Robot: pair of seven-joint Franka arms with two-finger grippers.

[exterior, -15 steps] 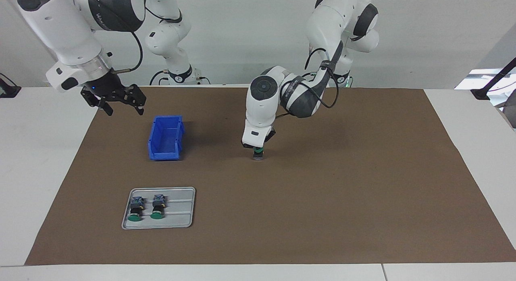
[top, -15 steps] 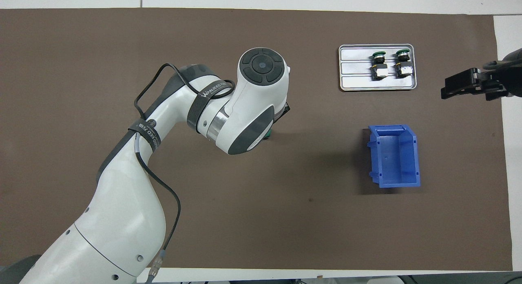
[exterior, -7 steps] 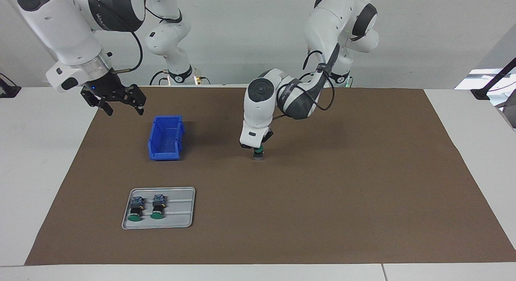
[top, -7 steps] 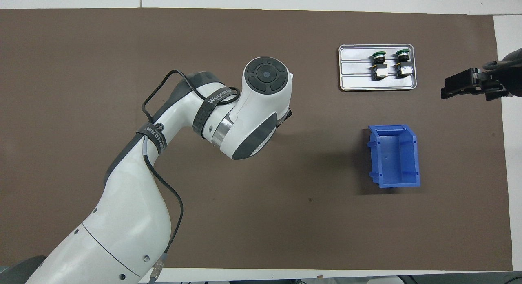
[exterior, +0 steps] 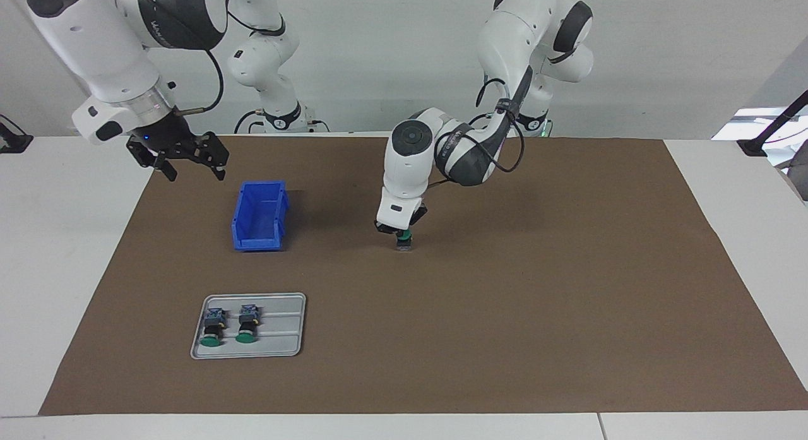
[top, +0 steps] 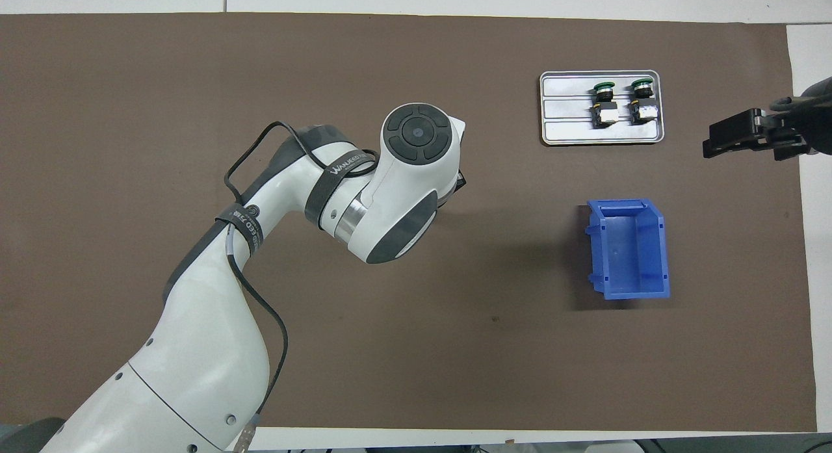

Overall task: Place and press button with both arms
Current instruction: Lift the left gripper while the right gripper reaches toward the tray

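Note:
One button (exterior: 404,240) stands upright on the brown mat (exterior: 536,288) mid-table, green cap up, grey block down. My left gripper (exterior: 400,230) comes down onto its cap from above and touches it. In the overhead view the left arm's wrist (top: 403,186) hides the button. Two more buttons (exterior: 211,326) (exterior: 247,324) lie side by side in the grey tray (exterior: 281,326), also seen from overhead (top: 601,105) (top: 640,102). My right gripper (exterior: 192,167) hangs open and empty in the air over the mat's edge at the right arm's end, and the arm waits.
An empty blue bin (exterior: 260,214) stands on the mat between the tray and the robots, toward the right arm's end; it also shows in the overhead view (top: 629,248). The tray (top: 559,108) lies farther from the robots than the bin.
The left arm's wrist and elbow shifted slightly over the upright button, which stayed in place. The right arm has not moved.

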